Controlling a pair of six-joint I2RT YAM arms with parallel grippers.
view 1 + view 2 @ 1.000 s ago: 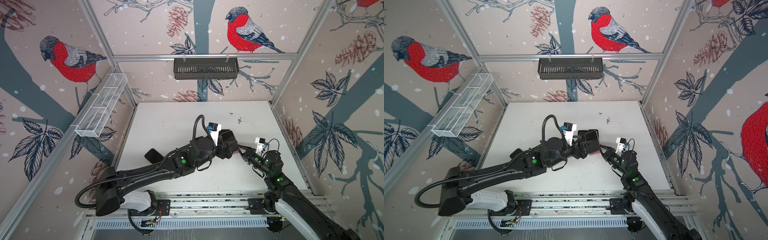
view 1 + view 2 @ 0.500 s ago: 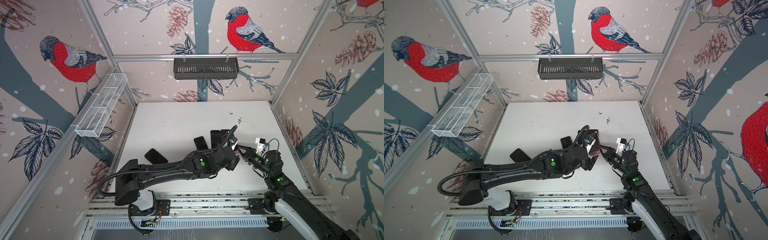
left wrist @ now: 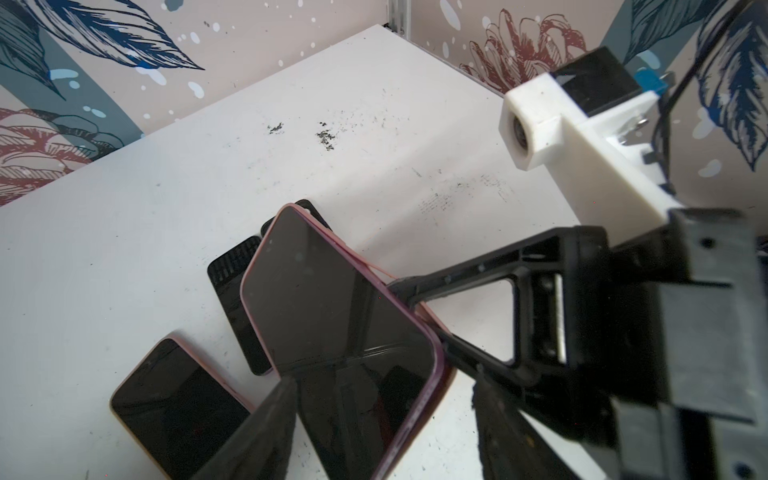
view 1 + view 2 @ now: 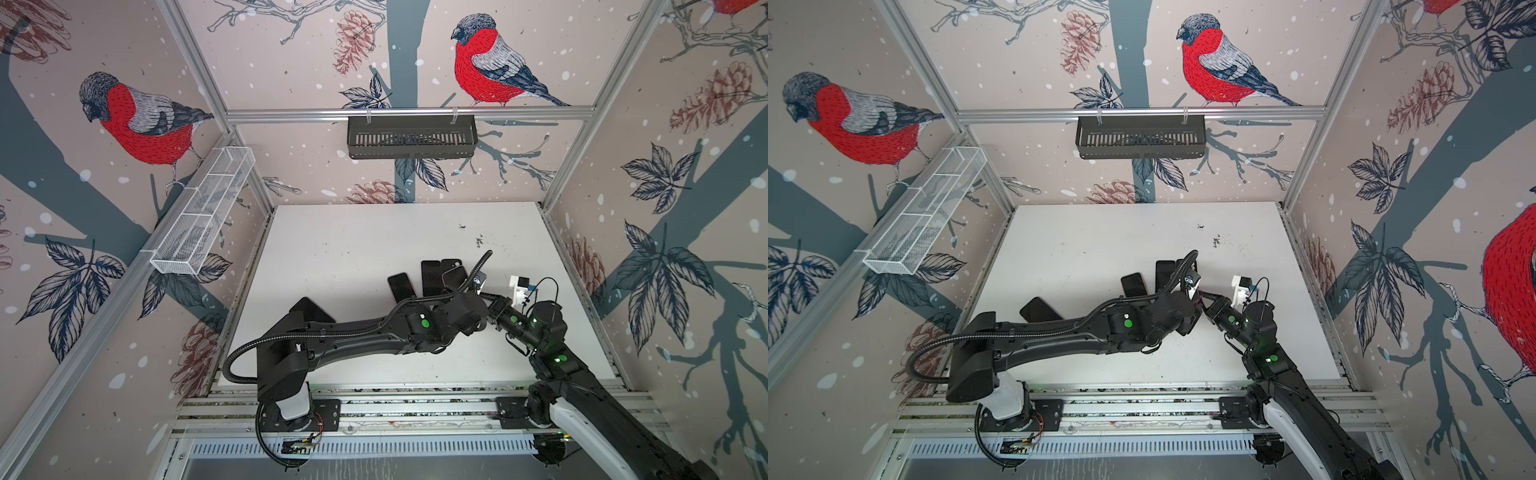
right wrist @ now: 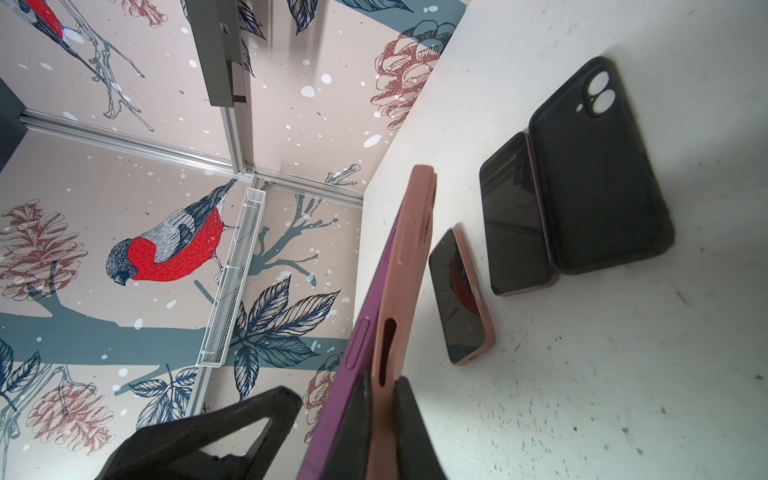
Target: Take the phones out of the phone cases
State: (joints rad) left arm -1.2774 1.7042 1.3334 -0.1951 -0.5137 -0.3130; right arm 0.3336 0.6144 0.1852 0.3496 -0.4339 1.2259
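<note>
The purple phone point(image 3: 332, 299) is held tilted above the table point(image 4: 353, 249), nearer its right edge, and is partly peeled from the pink phone case point(image 5: 409, 270). The case wall is clamped by the right end effector point(image 5: 380, 399). The left end effector point(image 3: 382, 390) stands open astride the phone's corner. The phone alone should be pinched, clear of the case lip, then drawn off along its own plane.

2 overhead, 2 wrist close-ups on phone point(image 3: 332, 316)
</note>
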